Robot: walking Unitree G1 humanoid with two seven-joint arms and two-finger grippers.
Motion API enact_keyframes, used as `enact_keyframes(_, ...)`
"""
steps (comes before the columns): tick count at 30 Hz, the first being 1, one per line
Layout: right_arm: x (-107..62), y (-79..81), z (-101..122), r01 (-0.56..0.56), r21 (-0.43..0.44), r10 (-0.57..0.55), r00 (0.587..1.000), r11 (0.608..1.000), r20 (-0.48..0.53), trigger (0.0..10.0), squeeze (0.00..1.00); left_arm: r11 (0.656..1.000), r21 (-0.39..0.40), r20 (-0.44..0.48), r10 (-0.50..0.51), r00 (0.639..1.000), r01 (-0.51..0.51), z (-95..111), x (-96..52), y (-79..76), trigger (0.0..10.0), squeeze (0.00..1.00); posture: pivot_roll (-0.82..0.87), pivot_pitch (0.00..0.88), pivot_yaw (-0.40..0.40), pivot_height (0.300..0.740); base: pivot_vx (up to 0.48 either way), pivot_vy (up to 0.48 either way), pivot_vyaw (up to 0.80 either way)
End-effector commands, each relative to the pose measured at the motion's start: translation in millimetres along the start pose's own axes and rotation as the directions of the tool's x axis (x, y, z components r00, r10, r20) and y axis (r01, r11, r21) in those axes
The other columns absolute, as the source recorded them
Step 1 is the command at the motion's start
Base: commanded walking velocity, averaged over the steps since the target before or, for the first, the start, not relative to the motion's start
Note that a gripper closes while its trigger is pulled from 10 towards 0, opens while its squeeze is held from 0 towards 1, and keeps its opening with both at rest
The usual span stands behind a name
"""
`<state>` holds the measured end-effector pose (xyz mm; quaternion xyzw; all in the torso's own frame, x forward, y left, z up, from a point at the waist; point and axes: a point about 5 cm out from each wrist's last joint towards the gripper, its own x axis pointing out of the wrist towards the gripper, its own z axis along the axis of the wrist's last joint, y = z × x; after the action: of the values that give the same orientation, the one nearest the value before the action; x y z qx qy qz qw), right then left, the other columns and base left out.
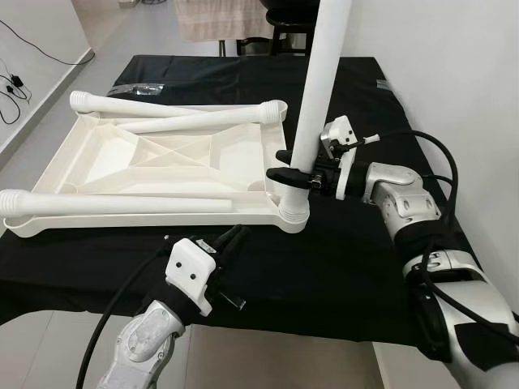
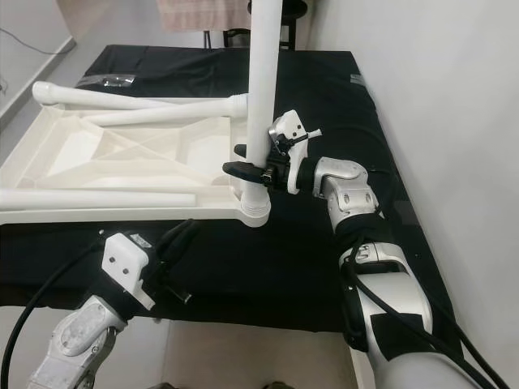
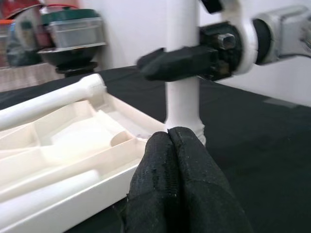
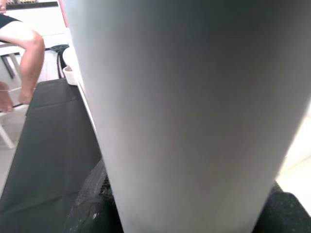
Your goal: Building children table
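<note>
Nearest, the left hand (image 1: 231, 239) hovers with fingers together over the black counter (image 1: 340, 267) while the right hand (image 1: 293, 168) clamps the upright leg (image 1: 318, 89) in the upturned tabletop's (image 1: 162, 166) corner socket, where sideways pull could tilt it and jam it.

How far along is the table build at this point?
One leg stands upright in the near right corner socket of the upturned tabletop, and the right gripper is clamped on it. Three legs lie loose on the tabletop, not yet fitted. The left gripper is shut, near the table's front edge.
</note>
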<state>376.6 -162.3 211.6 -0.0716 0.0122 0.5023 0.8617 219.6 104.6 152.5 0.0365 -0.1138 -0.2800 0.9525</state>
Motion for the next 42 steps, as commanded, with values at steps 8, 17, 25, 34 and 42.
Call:
enact_keyframes(8, -24.2, 55.1, -92, 0.598, 0.199, -0.528, 0.79, 0.776, -0.312, 0.0, 0.0, 0.993, -0.114, 0.003, -0.008, 1.0, 0.008, -7, -4.4, 1.8, 10.0, 0.0, 0.08, 0.141, -0.04, 0.74, 0.0, 0.0, 0.0)
enact_keyframes(17, -32.2, 70.9, -85, 0.703, 0.199, -0.64, 0.707, 0.683, -0.302, 10.0, 0.0, 0.991, -0.128, -0.057, -0.041, 0.998, 0.033, -12, -9.2, -0.1, 10.0, 0.0, 0.05, 0.116, -0.012, 0.74, 0.0, 0.0, 0.0)
enact_keyframes(25, -20.8, 39.4, -44, 0.656, 0.164, -0.644, 0.755, 0.737, -0.125, 10.0, 1.0, 0.988, -0.156, -0.099, -0.015, 0.995, -0.001, -17, -13.5, 0.1, 10.0, 0.0, 0.05, 0.11, -0.004, 0.74, 0.0, 0.0, 0.0)
enact_keyframes(34, 7.5, 35.7, 22, 0.209, -0.009, -0.205, 0.969, 0.978, 0.139, 10.0, 0.0, 0.976, -0.215, -0.082, -0.048, 0.995, 0.03, -19, -8.5, -2.1, 10.0, 0.0, 0.04, 0.109, -0.015, 0.74, 0.0, 0.0, 0.0)
enact_keyframes(42, 22.6, 38.9, 39, -0.154, -0.064, 0.163, 0.975, 0.986, 0.151, 10.0, 0.0, 0.967, -0.252, -0.072, -0.04, 0.997, 0.021, -18, -7.7, -3.4, 10.0, 0.0, 0.06, 0.116, -0.021, 0.74, 0.0, 0.0, 0.0)
